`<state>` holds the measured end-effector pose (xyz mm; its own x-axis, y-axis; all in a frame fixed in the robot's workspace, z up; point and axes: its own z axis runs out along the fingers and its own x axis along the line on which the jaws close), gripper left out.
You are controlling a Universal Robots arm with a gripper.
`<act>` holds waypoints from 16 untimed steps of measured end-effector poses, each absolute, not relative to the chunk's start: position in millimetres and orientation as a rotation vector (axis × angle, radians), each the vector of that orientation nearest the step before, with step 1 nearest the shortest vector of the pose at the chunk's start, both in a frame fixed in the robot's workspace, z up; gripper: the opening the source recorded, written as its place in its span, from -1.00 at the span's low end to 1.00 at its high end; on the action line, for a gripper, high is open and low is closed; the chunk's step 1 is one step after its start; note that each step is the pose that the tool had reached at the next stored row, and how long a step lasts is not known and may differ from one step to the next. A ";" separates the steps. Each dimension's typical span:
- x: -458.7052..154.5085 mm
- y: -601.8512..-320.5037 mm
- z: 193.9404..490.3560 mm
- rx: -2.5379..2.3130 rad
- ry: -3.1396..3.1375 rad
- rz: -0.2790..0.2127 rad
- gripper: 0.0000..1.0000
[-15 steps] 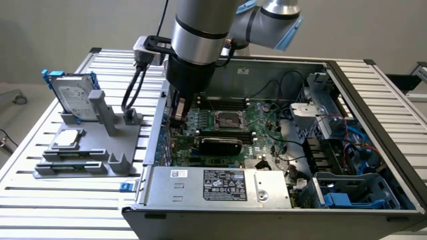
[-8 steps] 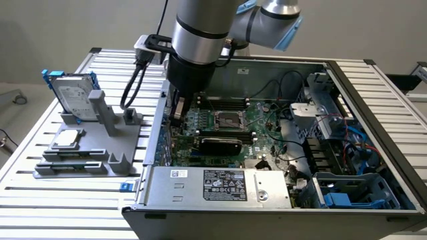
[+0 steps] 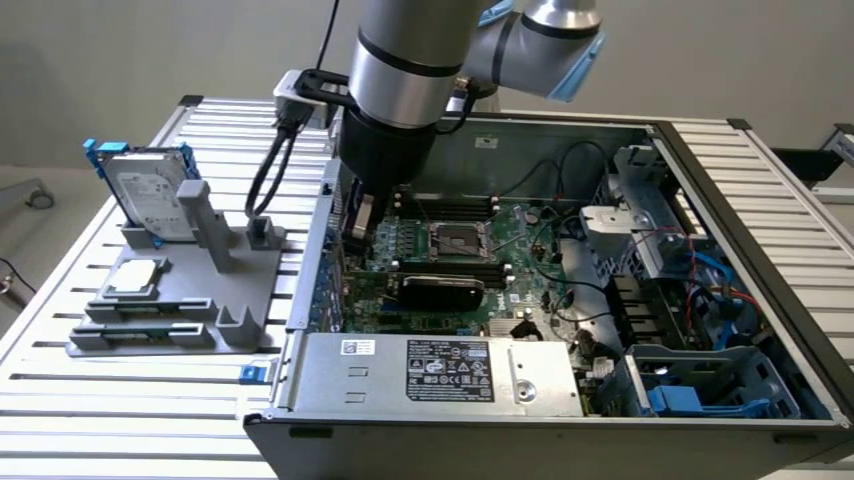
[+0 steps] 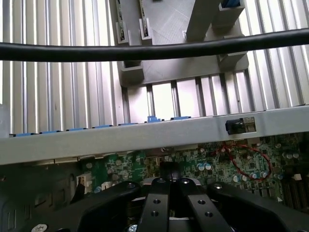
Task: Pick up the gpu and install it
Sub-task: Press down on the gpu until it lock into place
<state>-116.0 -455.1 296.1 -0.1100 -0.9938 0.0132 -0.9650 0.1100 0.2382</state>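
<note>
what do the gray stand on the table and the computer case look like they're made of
The gray stand looks like matte plastic, possibly 3D printed: uniform dull gray with blocky molded shapes. The computer case looks like sheet metal: thin, folded, bare silvery walls with a dark rim.

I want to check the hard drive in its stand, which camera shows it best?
The exterior view. There the silver hard drive with blue rails stands upright on the grey holder, whole and unobstructed. The wrist view catches part of the grey holder, but I cannot make out the drive there.

Hard drive (image 3: 151, 195), silver chip (image 3: 136, 277) on grey holder (image 3: 200, 320), apparently.
</note>
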 end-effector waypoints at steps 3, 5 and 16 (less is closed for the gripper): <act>-116.1 -455.4 296.1 1.967 -2.203 -0.239 -0.79; -116.5 -456.1 296.2 1.965 -2.202 -0.235 -0.79; -118.5 -458.0 296.1 1.963 -2.199 -0.227 -0.79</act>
<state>-118.5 -458.0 296.1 -0.1086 -0.9934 0.0362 -0.9651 0.1141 0.2358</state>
